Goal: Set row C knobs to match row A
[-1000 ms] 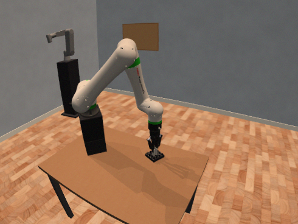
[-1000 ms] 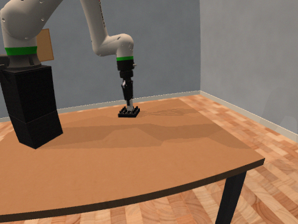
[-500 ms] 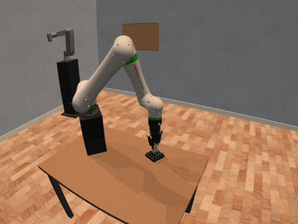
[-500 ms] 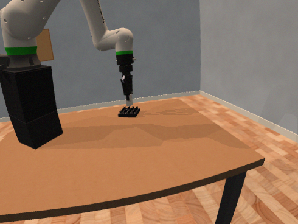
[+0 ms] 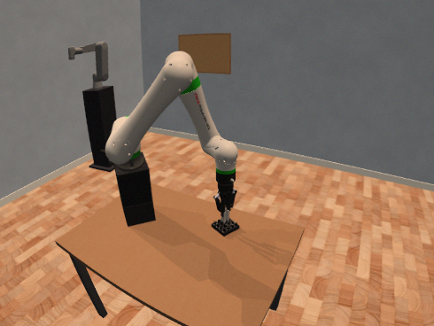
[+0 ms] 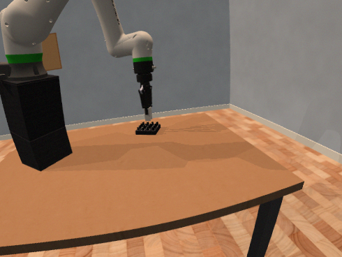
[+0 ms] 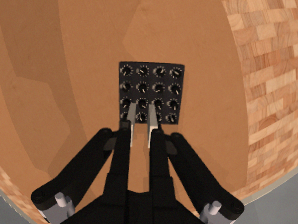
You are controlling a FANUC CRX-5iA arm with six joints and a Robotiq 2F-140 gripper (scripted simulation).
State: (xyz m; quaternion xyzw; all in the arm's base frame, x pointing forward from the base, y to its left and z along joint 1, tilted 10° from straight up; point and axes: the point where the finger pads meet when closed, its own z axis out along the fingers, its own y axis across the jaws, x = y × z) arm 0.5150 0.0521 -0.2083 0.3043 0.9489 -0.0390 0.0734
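The knob box (image 5: 227, 231) (image 6: 146, 129) (image 7: 152, 82) is a small black square box with several rows of knobs, standing flat on the table (image 5: 177, 275) (image 6: 139, 195) (image 7: 80, 63). The knobs' white lines are too small to read. My gripper (image 5: 226, 216) (image 6: 148, 117) (image 7: 141, 112) points straight down over the third row of knobs from the top of the wrist view. Its fingers stand a narrow gap apart on either side of one knob in that row and grip nothing. The tips hang just above the box top.
The arm's black pedestal (image 5: 135, 195) (image 6: 35, 122) stands on the table's back left part. A second black stand with a grey arm (image 5: 99, 120) is on the floor by the wall. The table's far edge (image 5: 266, 221) lies close behind the box.
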